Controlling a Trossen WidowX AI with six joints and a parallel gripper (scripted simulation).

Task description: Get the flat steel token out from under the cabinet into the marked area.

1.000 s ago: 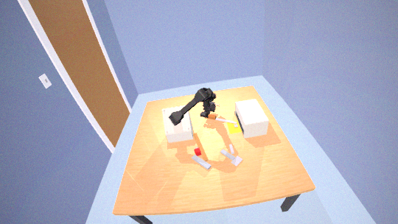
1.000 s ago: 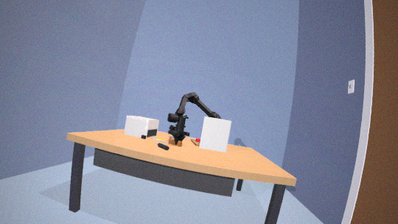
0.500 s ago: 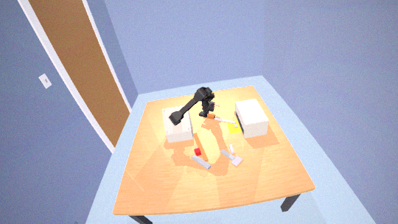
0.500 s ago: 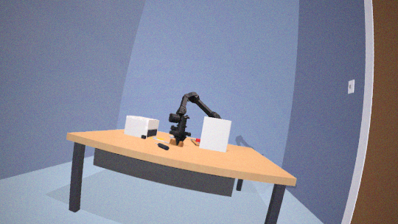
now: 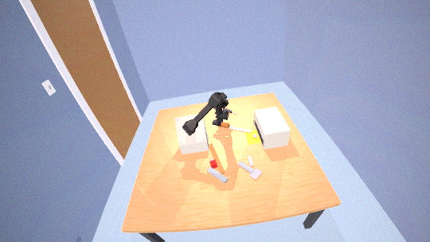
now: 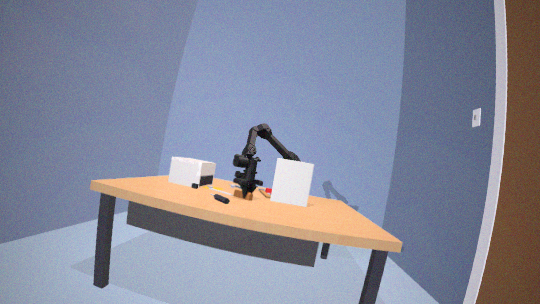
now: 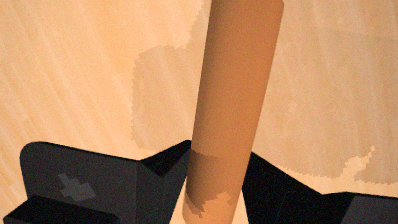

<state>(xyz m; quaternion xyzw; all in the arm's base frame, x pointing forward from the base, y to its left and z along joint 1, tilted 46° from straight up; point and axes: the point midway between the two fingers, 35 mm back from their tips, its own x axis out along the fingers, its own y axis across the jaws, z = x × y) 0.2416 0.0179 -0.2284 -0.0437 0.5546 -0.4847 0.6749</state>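
Observation:
My gripper (image 5: 220,124) (image 6: 245,195) (image 7: 216,151) is shut on the orange-brown handle (image 5: 225,125) (image 7: 235,90) of a long tool, low over the table. The tool's pale blade (image 5: 240,129) reaches toward the white cabinet (image 5: 275,129) (image 6: 187,172), which has a dark opening on the side facing me. The yellow marked area (image 5: 251,140) lies in front of that side. A small pale piece (image 5: 255,136) shows on the yellow; I cannot tell whether it is the token or the tool's end. The wrist view shows only the handle between the fingers.
A second white box (image 5: 193,146) (image 6: 292,182) stands on the opposite side. A red cube (image 5: 213,163), a grey bar (image 5: 217,175), a flat-headed tool (image 5: 256,173) and a short white piece (image 5: 250,161) lie on the table. A dark cylinder (image 6: 221,199) lies near the table's edge.

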